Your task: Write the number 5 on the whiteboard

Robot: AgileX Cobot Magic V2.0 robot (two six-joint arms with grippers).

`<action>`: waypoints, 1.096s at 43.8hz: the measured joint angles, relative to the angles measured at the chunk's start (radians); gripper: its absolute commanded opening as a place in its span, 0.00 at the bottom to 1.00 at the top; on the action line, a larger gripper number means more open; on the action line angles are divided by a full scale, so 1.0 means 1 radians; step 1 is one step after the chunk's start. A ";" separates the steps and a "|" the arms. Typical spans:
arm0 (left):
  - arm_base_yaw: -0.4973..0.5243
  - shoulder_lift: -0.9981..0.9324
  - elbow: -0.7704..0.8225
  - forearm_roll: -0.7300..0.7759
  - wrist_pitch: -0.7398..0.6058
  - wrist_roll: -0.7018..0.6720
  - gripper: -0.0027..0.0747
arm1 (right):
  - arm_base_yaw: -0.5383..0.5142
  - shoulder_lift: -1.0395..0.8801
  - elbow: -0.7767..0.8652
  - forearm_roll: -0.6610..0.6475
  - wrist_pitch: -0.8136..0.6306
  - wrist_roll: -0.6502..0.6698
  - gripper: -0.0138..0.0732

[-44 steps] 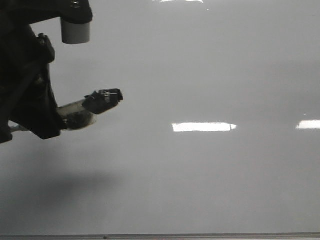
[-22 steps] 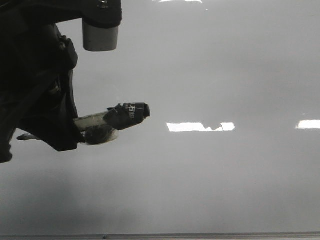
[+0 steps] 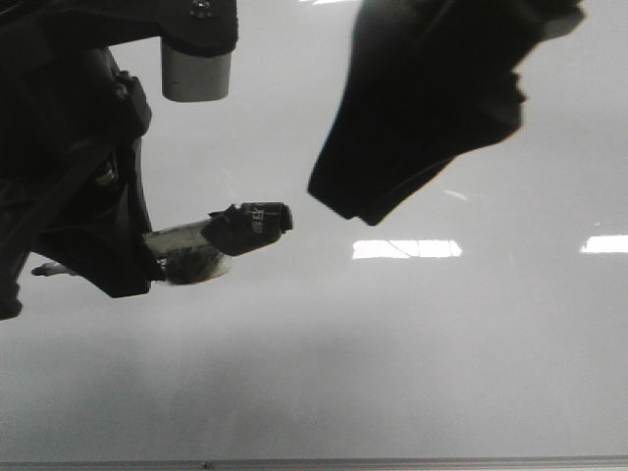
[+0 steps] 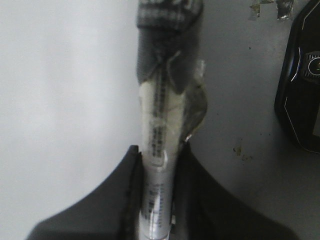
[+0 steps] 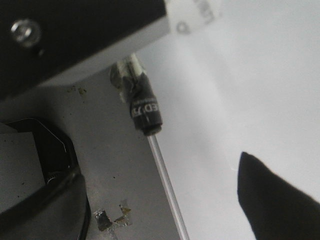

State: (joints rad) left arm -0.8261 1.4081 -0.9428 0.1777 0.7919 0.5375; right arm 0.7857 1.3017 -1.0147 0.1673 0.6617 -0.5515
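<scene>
Front view: the left end effector [image 3: 147, 257] is seen as a dark mass filling the upper left, reaching in from the left edge with a short pale grey cylinder [image 3: 196, 76] hanging under its top. A clear-barrelled marker with a black cap [image 3: 221, 235] is clamped in it, the wrapped barrel pinched between the two dark fingers [image 4: 200, 210] as shown in the left wrist view. The marker is held nearly level, tilted slightly upward, its capped end pointing right over the large glossy pale grey-white whiteboard [image 3: 412, 363]. Whether the capped end touches the board cannot be told.

Further right, the right end effector [image 3: 412, 128] is seen as a dark blurred shape coming down from the top edge, its lower point just beside the marker's capped end but apart from it. It is open wide; two dark fingertips appear well apart in the right wrist view.

The whiteboard fills the frame beneath both arms, with a thin grey metal edge strip [image 3: 392, 462] along the bottom. No marker line of the number 5 can be made out on the visible surface. In the wrist views, a grey speckled bench [image 5: 125, 185] adjoins the board's edge.
</scene>
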 measured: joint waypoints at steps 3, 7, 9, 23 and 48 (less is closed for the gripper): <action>0.000 0.000 0.000 0.000 0.000 0.000 0.01 | 0.000 0.039 -0.015 0.027 -0.014 -0.031 0.88; 0.000 0.000 0.000 0.000 0.000 0.000 0.01 | 0.000 0.078 -0.021 0.077 -0.037 -0.084 0.88; 0.000 0.000 0.000 0.000 0.000 0.000 0.01 | 0.000 0.091 -0.024 0.110 -0.045 -0.113 0.88; 0.000 0.000 0.000 -0.008 -0.016 0.000 0.01 | 0.000 0.163 -0.027 0.203 -0.089 -0.212 0.88; 0.000 0.000 0.000 -0.047 -0.029 0.002 0.01 | 0.000 0.197 -0.030 0.208 -0.105 -0.231 0.25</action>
State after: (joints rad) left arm -0.8261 1.4081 -0.9428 0.1311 0.7633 0.5400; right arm 0.7857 1.4985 -1.0443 0.3752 0.5562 -0.7828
